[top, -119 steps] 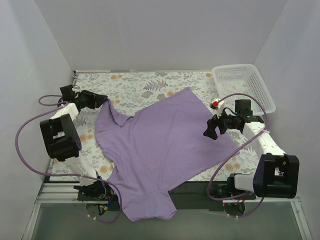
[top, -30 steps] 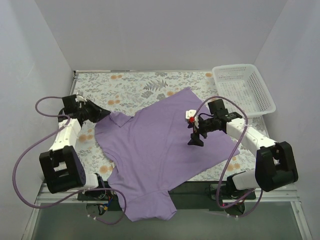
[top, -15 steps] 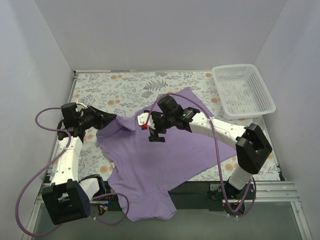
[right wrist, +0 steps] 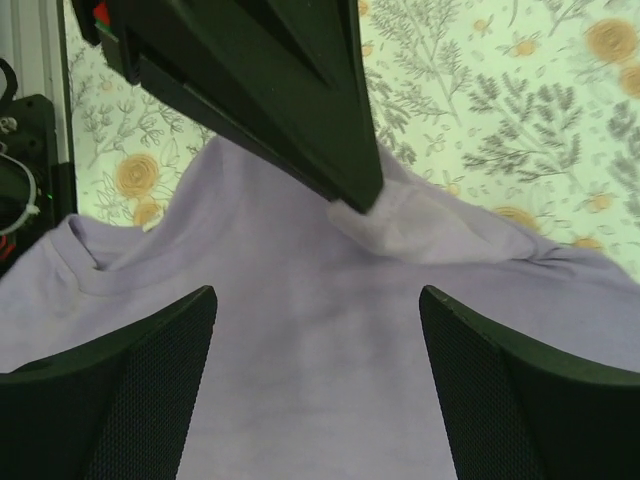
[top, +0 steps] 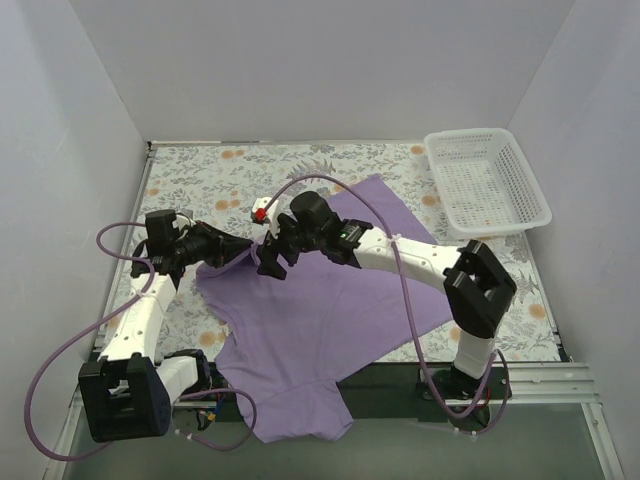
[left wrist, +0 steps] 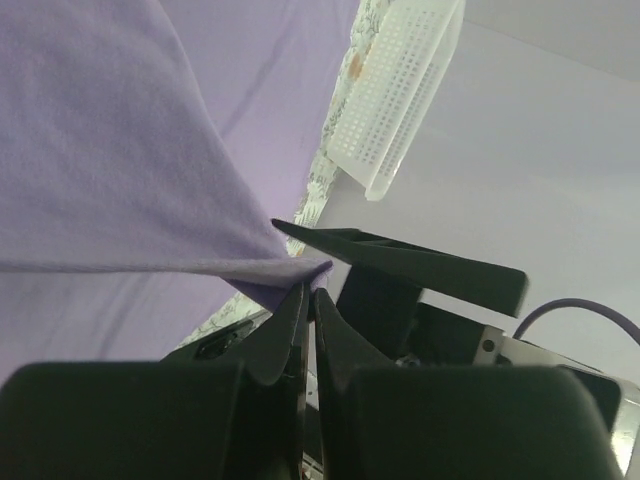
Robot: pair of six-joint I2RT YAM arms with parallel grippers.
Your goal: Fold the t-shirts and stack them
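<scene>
The right gripper [top: 272, 262], spread wide, has swung across from the right to the raised sleeve, beside the left gripper [top: 243, 247], which is pinching the purple t-shirt [top: 330, 310]. The shirt lies unfolded on the table [top: 250, 170], so I'd guess they're only now starting the first fold.

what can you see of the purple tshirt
The t-shirt is plain lavender soft cloth, no print, spread mostly flat on the floral table, a sleeve hanging over the near edge. The left gripper, jaws shut, pinches a raised fold at the other sleeve; the right gripper hovers open above it.
</scene>
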